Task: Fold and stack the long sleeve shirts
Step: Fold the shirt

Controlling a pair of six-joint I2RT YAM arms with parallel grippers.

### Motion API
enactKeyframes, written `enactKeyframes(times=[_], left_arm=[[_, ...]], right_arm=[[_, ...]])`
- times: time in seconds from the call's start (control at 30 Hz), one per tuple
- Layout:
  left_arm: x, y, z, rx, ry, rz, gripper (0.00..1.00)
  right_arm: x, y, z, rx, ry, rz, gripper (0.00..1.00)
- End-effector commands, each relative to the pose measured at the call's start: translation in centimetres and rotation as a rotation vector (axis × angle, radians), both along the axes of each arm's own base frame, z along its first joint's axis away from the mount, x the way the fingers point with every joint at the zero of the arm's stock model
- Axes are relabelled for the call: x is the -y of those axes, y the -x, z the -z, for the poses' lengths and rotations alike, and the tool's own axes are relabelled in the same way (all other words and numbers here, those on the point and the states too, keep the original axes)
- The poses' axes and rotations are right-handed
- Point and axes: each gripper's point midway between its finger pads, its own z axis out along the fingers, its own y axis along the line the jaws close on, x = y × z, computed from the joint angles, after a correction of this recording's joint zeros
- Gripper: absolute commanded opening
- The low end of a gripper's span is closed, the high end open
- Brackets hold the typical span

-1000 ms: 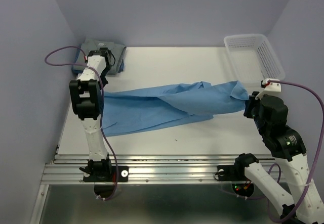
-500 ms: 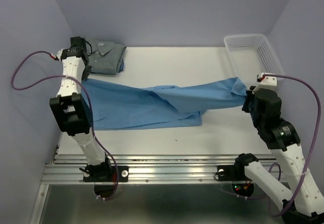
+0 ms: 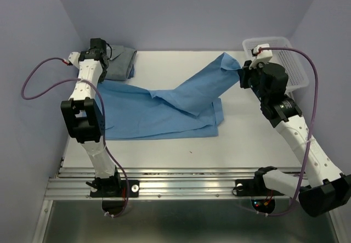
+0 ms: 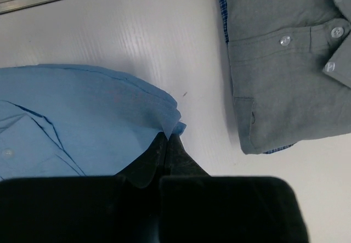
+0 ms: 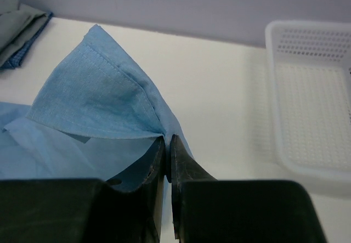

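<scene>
The light blue shirt [image 3: 164,108] lies spread across the table's middle, one end lifted toward the back right. My right gripper [image 3: 240,74] is shut on that raised end [image 5: 104,97], holding it above the table. My left gripper [image 3: 93,78] is shut on the shirt's left corner [image 4: 164,123] at the table's back left. The grey shirt [image 3: 118,62] lies folded in the back left corner, just beyond my left gripper; it shows in the left wrist view [image 4: 285,62] with buttons and collar.
A white mesh basket [image 3: 279,59] stands at the back right, just right of my right gripper; it also shows in the right wrist view [image 5: 312,95]. The purple walls close in on left and back. The metal rail runs along the near edge [image 3: 181,185].
My right gripper has carried its end of the blue shirt up and back toward the left. My left gripper has swung out to the back left with its corner, then edged right.
</scene>
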Motion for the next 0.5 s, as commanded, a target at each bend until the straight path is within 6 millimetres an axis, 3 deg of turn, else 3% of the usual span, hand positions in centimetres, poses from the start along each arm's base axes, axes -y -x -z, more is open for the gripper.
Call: enactKeyframes(times=[0.0, 0.1, 0.13, 0.17, 0.2, 0.33, 0.43, 0.47], left_arm=[[-3.2, 1.4, 0.4, -0.059, -0.032, -0.104, 0.00], [-3.2, 3.1, 2.7, -0.120, 0.005, -0.086, 0.00], [-3.0, 3.3, 3.1, -0.119, 0.013, -0.074, 0.00], [-2.7, 4.7, 4.9, -0.165, 0.024, -0.066, 0.00], [-2.3, 5.2, 4.6, -0.146, 0.039, -0.054, 0.00], [-2.8, 8.0, 5.1, -0.164, 0.014, -0.081, 0.00], [-2.8, 9.8, 5.4, -0.201, 0.009, -0.077, 0.00], [-2.4, 10.7, 6.4, -0.228, 0.021, -0.057, 0.00]], right_arm=[[-0.4, 0.0, -6.2, 0.183, -0.001, -0.044, 0.01], [1.4, 0.9, -6.6, 0.165, 0.035, 0.028, 0.01], [1.4, 1.2, -6.7, 0.158, 0.039, 0.020, 0.01], [1.3, 2.0, -7.2, 0.164, 0.034, 0.003, 0.01], [1.0, 2.6, -6.8, 0.141, 0.033, -0.024, 0.01], [-3.3, 5.6, -4.7, 0.068, -0.004, -0.304, 0.01], [-5.0, 7.6, -2.5, 0.005, 0.001, -0.436, 0.01], [-4.9, 7.8, -2.2, 0.002, -0.001, -0.433, 0.01]])
